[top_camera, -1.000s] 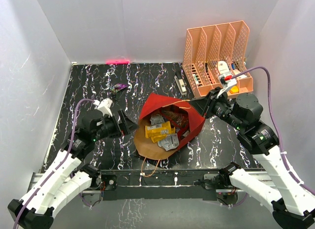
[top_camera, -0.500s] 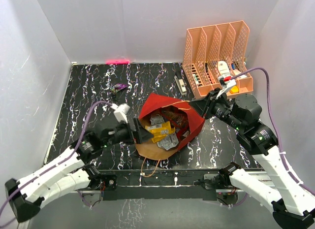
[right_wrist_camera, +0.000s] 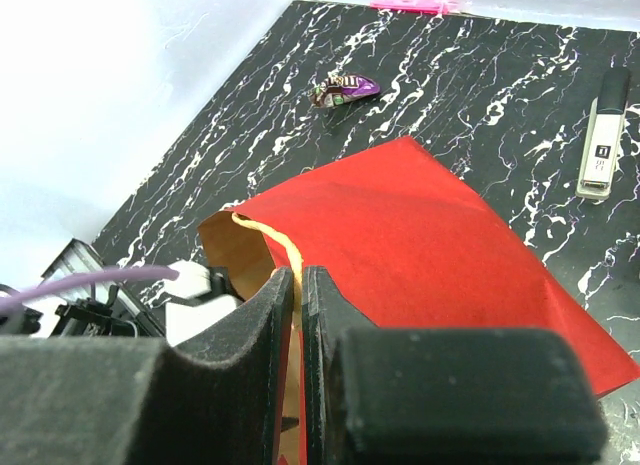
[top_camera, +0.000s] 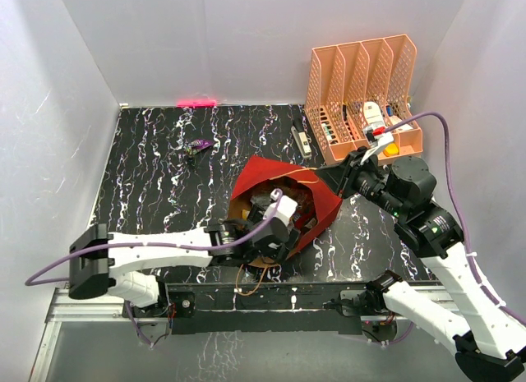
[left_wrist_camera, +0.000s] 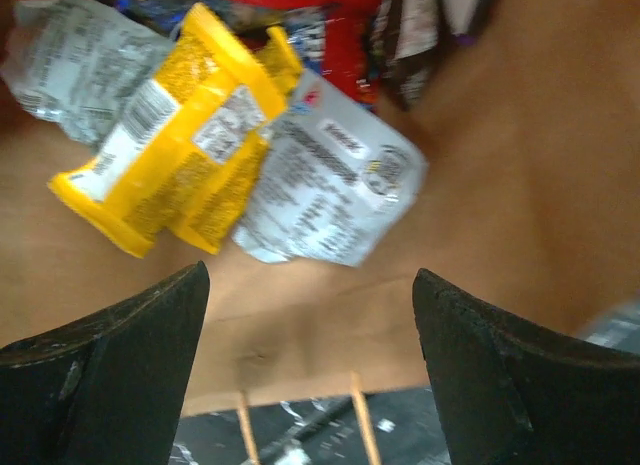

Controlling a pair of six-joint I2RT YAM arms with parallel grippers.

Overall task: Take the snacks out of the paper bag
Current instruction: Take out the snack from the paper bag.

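Observation:
The paper bag [top_camera: 267, 170], red outside and brown inside, lies on its side with its mouth toward the near edge. My right gripper [top_camera: 341, 175] is shut on its upper rim at the cord handle [right_wrist_camera: 262, 235], holding the mouth up. My left gripper [left_wrist_camera: 310, 275] is open and empty inside the mouth, low over the brown lining [left_wrist_camera: 480, 185]. Just beyond its fingertips lie yellow packets [left_wrist_camera: 170, 155] and a silver-grey packet [left_wrist_camera: 330, 185]. A glossy red bag [left_wrist_camera: 320, 55] lies deeper in. In the top view my left wrist [top_camera: 279, 209] covers most of the snacks.
A purple packet [top_camera: 200, 144] lies on the black marbled table at the back left. The orange slotted rack [top_camera: 362, 86] stands at the back right. A black-and-white oblong item [top_camera: 302, 140] lies just to the left of it. The bag's loose cord handles [top_camera: 251, 277] trail toward the near edge.
My left arm has swung right from beside the bag and reached over its mouth; its open gripper is now inside the opening. My right gripper has kept its hold and not moved.

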